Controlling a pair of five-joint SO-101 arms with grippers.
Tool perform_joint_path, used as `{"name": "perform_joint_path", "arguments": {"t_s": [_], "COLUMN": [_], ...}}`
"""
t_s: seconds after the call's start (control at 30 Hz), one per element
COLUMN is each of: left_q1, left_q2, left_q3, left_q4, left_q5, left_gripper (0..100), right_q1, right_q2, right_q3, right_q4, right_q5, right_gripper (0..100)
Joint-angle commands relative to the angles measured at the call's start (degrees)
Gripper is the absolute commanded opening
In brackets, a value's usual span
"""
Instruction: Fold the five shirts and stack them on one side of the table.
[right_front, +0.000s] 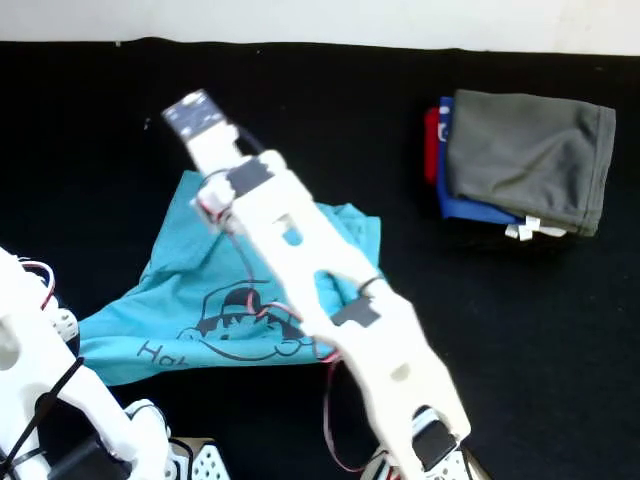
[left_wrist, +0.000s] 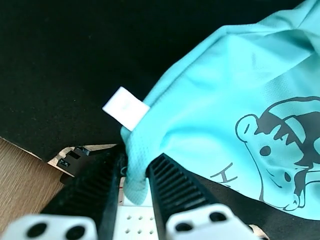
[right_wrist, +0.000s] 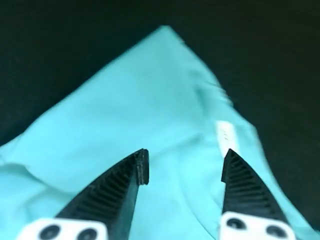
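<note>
Three folded shirts (right_front: 525, 160): stacked at 2 o'clock on black surface (right_front: 520, 350); grey on top, blue and red beneath.
Teal shirt (right_front: 190, 300): spread rumpled toward 8 o'clock, print upward.
Left gripper (left_wrist: 137, 167): jaws pinched on shirt corner, beside white tag (left_wrist: 126, 107).
Right gripper (right_wrist: 186, 157): jaws apart over teal cloth.

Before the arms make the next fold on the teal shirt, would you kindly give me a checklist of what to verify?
1. Left gripper grips the teal shirt: ok, shut on its edge.
2. Right gripper ready to grasp: ok, open above the shirt, beside the white label.
3. Shirt lying flat: not ok, bunched and creased.
4. Stack clear of the arms: ok, folded, apart on the table.
5. Right gripper touching the fabric: cannot tell.
</note>
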Motion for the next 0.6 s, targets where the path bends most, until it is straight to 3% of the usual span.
{"name": "perform_joint_path", "arguments": {"t_s": [0.0, 0.23, 0.4, 0.57], "left_q1": [-0.6, -0.6, -0.6, -0.6], "left_q2": [-1.5, -1.5, -1.5, -1.5], "left_q3": [-0.6, -0.6, -0.3, -0.2], "left_q4": [-0.2, -0.3, -0.4, -0.4], "left_q5": [-0.6, -0.6, -0.5, -0.5], "left_gripper": [1, 1, 1, 1], "right_q1": [-2.0, -1.7, -0.7, 2.4], "right_q2": [6.3, 15.2, 17.1, 16.0], "right_q3": [-10.9, -19.9, -23.5, -27.5], "right_q4": [-0.7, 2.9, 4.3, 6.7], "right_q5": [0.6, 0.8, 0.9, 0.9], "right_gripper": [23.8, 23.0, 0.0, 0.5]}}
